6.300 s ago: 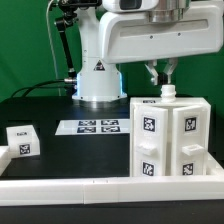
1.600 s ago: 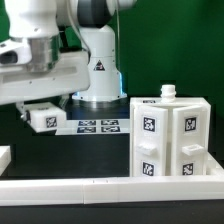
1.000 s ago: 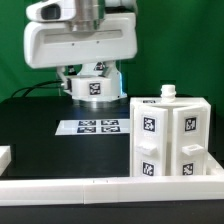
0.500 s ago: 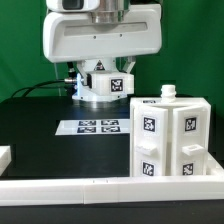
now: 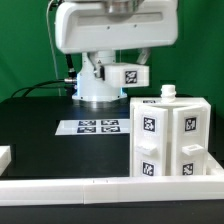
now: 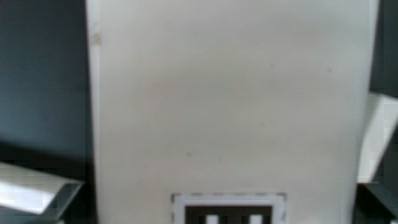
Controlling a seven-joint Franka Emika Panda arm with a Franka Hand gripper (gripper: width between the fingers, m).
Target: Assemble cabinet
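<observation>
At the exterior view's far left, the end of a white plastic side rail shows at the edge of the black table (image 5: 40, 115), meeting the front rail as part of the same border. A long low white plastic rail (image 5: 90, 186) runs across the front.

Further right, the marker board (image 5: 92, 127) lies flat on the table, and behind it stands the arm's round white base (image 5: 98, 85).

Above and just to the right of the base hangs the arm's two-finger gripper (image 5: 124, 66), under its broad white housing. It carries a small white plastic block with a black-and-white tag (image 5: 127, 76), high off the table. The fingers are mostly hidden, but since the block hangs in mid-air I judge that they are clamped on it. In the wrist view the block's white face (image 6: 222, 110) fills nearly the whole picture, with its tag at one edge.

On the right stands the white boxy plastic cabinet (image 5: 170, 140), upright on the table just behind the rail, its tagged panels facing the viewer. A small white knob (image 5: 168, 93) rises from its top. The block hangs near the cabinet's upper left corner but clear of it, seemingly kept high to pass over the top before it is set down.
</observation>
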